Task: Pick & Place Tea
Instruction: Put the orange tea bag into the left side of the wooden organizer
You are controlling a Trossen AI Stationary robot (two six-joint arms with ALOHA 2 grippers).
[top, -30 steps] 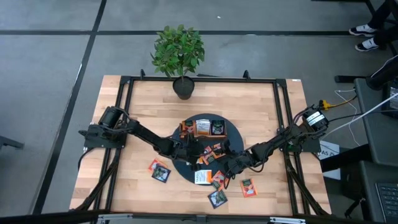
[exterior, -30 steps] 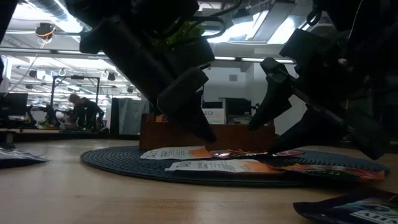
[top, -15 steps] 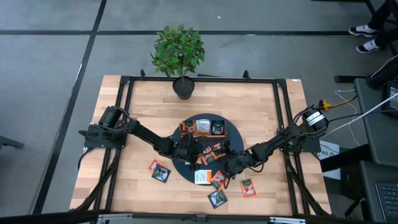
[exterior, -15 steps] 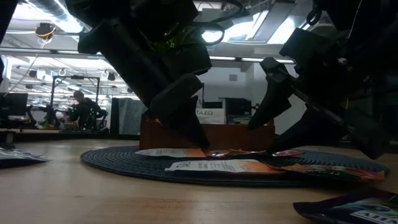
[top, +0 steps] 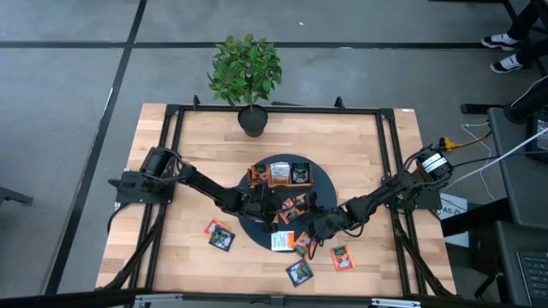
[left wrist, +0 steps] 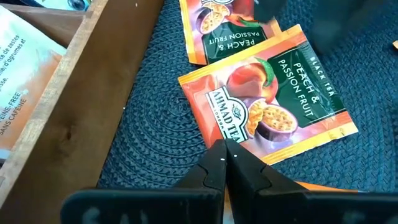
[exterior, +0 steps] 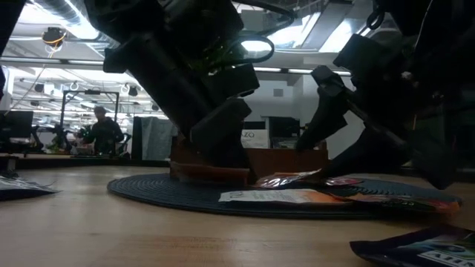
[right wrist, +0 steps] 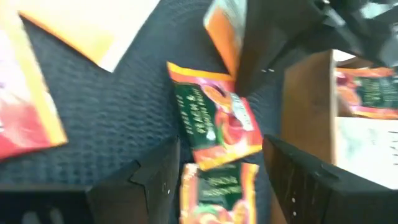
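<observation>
Two grippers: we have our left gripper shut at the edge of a peach tea sachet [left wrist: 267,96] on the dark mat [top: 321,185] beside the wooden tray [left wrist: 81,106], while our right gripper [right wrist: 217,171] is hovering spread nearby.

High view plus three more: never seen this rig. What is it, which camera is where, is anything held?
Two dark robot arms work at a wooden table. The high view looks straight down, the low view sits at table height, and each wrist view looks past that arm's own fingers. A potted plant, a dark round mat, a wooden tray and scattered tea sachets lie on the table. The left gripper is shut at the edge of an orange sachet; a firm pinch isn't certain. The right gripper is open over other sachets, holding nothing.
</observation>
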